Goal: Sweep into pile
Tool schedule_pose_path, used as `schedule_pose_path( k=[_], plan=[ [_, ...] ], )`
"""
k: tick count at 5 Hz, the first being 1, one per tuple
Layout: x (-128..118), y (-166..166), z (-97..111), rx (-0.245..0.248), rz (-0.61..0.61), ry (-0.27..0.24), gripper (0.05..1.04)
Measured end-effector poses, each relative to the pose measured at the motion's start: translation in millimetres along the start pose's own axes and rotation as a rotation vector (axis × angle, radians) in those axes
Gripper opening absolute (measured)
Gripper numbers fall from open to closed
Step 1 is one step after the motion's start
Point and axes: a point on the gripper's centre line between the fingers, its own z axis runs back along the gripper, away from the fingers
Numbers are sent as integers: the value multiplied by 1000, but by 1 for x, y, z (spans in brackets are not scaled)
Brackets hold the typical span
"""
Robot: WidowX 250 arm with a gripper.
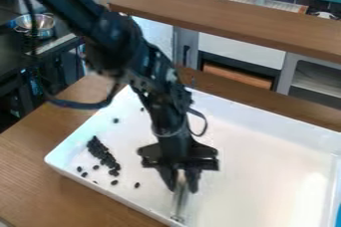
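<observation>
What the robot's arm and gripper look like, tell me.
The arm is black, with jointed segments. A dark cable loops beside its upper part, and a thinner loop curves out lower down. The gripper is black too, with a wide crosspiece above its two fingers.

Black jointed arm point(162, 86) with dark cable loops point(83, 106) on either side

Shines smooth and glossy, like plastic, on the white tray point(259, 156); shows wood grain on the table point(33, 159) and raised counter point(233, 19); looks matt on the dark pieces point(101, 152); gleams as metal on the bowl point(41, 26); glints, metal-like, on the slim tool point(179, 202).
</observation>
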Motion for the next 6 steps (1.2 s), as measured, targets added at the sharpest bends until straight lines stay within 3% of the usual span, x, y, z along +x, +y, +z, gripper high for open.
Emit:
schedule_pose_path(
  k=[2, 4, 5, 6],
  plan=[
    [10, 44, 6, 57, -16, -8, 364],
    [18, 71, 10, 154, -8, -45, 364],
    [16, 58, 23, 98, 17, -1, 364],
    [26, 28, 45, -48, 93, 24, 364]
  ],
)
